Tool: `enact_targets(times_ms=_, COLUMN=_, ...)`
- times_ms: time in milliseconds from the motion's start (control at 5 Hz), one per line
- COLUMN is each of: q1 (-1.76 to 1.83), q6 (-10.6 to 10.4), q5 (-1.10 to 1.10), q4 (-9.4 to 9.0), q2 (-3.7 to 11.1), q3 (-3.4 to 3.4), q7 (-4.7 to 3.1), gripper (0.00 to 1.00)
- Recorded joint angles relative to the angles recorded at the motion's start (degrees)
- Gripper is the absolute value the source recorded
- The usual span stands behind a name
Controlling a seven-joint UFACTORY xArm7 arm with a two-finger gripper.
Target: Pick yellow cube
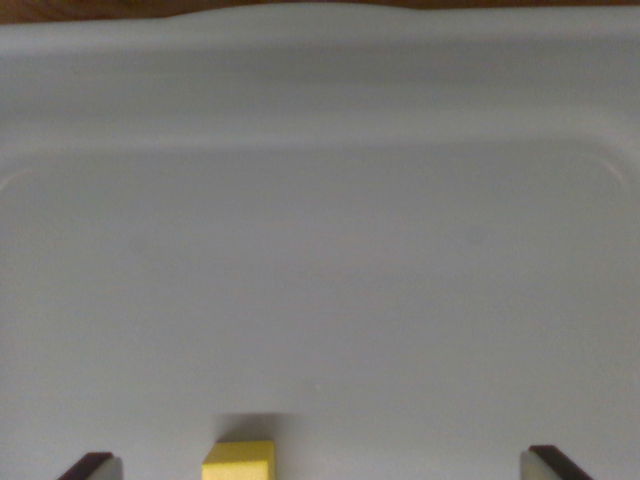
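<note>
I had the hand (318, 465) spread wide. Yellow cube (239, 461) sat between its fingers, nearer the left one.

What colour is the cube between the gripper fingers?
Yellow; the cube shows only in the wrist view.

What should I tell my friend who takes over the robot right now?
Hand: open, both fingertips showing at the bottom edge of the wrist view, nothing held.
Yellow cube: on the white tray, between the fingers, nearer the one on the wrist view's left.
Done: hand is lined up around the cube.
Left: centre on it, close, and lift.
</note>
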Motion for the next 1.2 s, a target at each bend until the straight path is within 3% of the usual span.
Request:
enact_targets(times_ms=200, q1=0.17, q6=-2.02, q5=0.15, q4=-1.93, q2=0.43, q3=0.2, q7=-0.02, gripper=0.0)
enact_targets(times_ms=400, q1=0.17, q6=-2.02, q5=0.15, q4=-1.93, q2=0.43, q3=0.2, q7=-0.02, gripper=0.0)
enact_targets(times_ms=600, q1=0.35, q6=-4.12, q5=0.31, q4=-3.92, q2=0.87, q3=0.41, q7=-0.03, gripper=0.0)
enact_targets(times_ms=800, q1=0.35, q6=-4.12, q5=0.31, q4=-3.92, q2=0.87, q3=0.41, q7=-0.03, gripper=0.0)
enact_targets(times_ms=1000, q1=0.56, q6=-6.47, q5=0.49, q4=-6.17, q2=1.37, q3=0.65, q7=-0.05, gripper=0.0)
enact_targets(times_ms=1200, q1=0.56, q6=-6.47, q5=0.49, q4=-6.17, q2=1.37, q3=0.65, q7=-0.05, gripper=0.0)
